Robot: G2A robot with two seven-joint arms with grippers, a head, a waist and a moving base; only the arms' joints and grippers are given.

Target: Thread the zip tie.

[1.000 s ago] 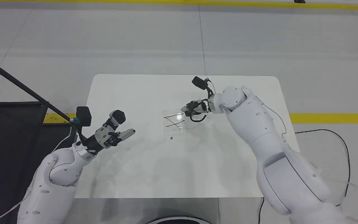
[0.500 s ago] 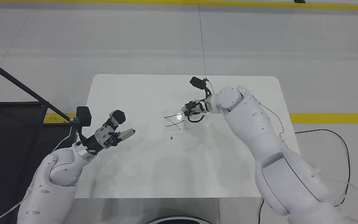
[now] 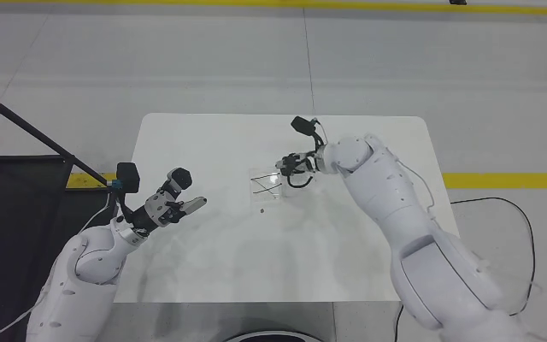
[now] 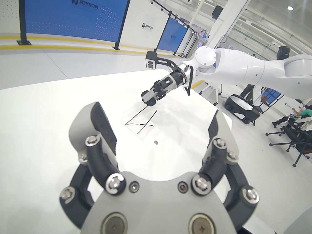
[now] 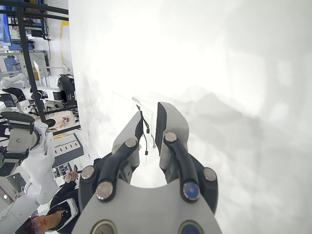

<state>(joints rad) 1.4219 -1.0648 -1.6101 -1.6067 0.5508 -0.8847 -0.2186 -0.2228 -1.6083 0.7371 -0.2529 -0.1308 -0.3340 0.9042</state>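
**White shells, black linkages**

Both arms (image 3: 402, 214) wear glossy white shells. The left gripper (image 4: 157, 113) and right gripper (image 5: 150, 113) share silver-grey bases (image 4: 158, 208), black linkages (image 4: 97, 157) with silver screws (image 4: 114, 183), and pale fingers (image 4: 79, 125) with ribbed black pads (image 5: 161, 120). A black cable (image 4: 189, 83) loops at the right wrist.

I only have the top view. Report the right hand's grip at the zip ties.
Observer: The right wrist view shows the right hand slightly open. A black zip tie runs through the gap between its fingers, and it looks unclamped.
Operator: Check the left hand too.
Observer: Its own wrist view shows the left hand spread wide and holding nothing.
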